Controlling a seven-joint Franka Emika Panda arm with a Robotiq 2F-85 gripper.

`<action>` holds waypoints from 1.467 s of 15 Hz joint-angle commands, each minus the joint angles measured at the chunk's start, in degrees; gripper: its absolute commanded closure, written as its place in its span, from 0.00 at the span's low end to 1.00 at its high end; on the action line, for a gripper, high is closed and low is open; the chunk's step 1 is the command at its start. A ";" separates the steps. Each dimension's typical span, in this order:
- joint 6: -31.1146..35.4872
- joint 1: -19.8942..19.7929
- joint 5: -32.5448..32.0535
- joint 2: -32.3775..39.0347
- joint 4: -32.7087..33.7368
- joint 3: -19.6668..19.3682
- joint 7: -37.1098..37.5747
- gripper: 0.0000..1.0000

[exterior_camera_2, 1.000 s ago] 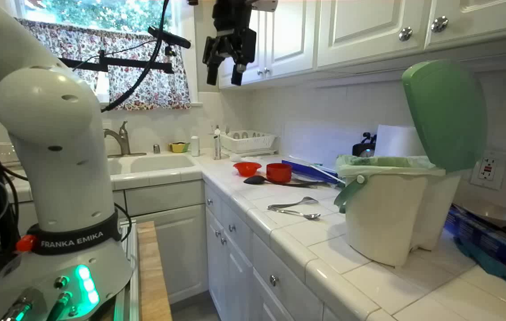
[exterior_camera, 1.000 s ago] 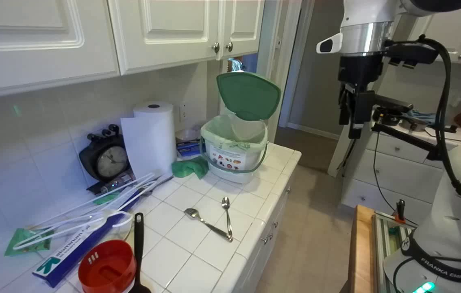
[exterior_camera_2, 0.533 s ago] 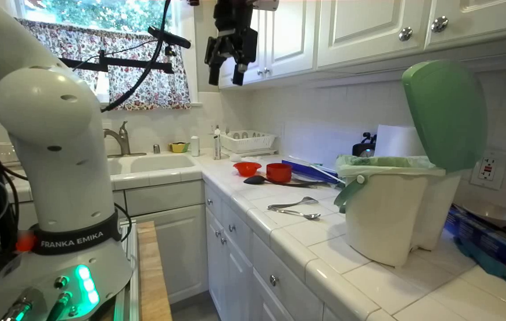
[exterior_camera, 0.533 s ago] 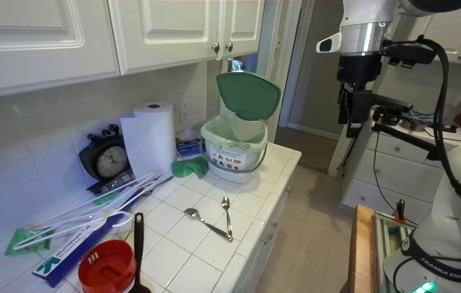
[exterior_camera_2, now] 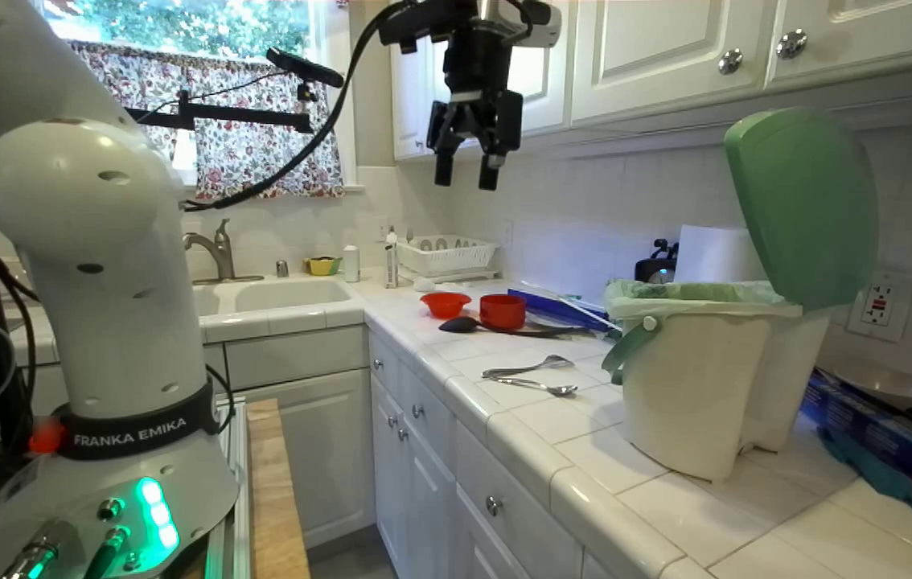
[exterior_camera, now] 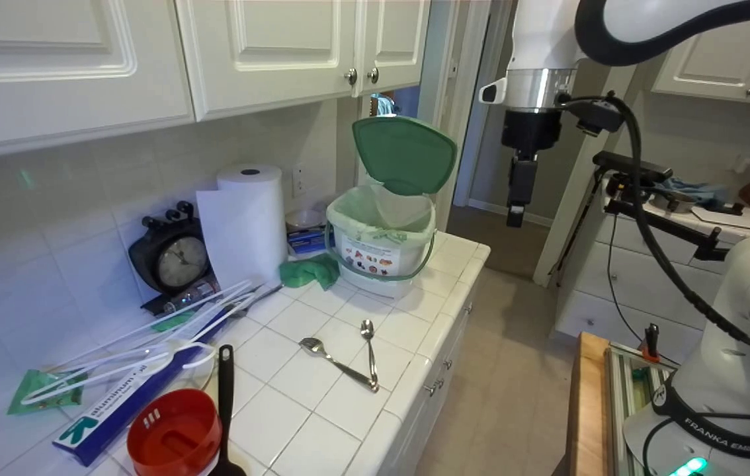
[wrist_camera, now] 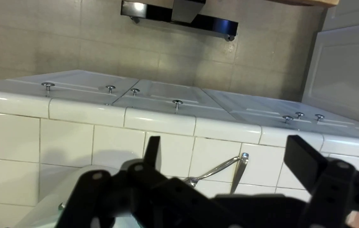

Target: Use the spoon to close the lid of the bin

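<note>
Wrist view shows fork [wrist_camera: 240, 173] touching spoon [wrist_camera: 219, 167]

In an exterior view, your white tiled counter [exterior_camera: 322, 443] carries the bin [exterior_camera: 378, 254] at its far end, a green cloth [exterior_camera: 309, 272] just left of it and a paper towel roll [exterior_camera: 252, 228] farther left. Nearer, toward the right edge, you see the spoon [exterior_camera: 370, 347] and a fork [exterior_camera: 342, 367], their handle ends meeting. At the near left you find a long blue-and-white box [exterior_camera: 117, 408], a red cup [exterior_camera: 174, 433] and a black-handled utensil [exterior_camera: 225, 393].
</note>
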 commanded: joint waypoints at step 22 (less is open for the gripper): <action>25.74 -2.84 2.17 15.95 -1.78 1.85 19.58 0.00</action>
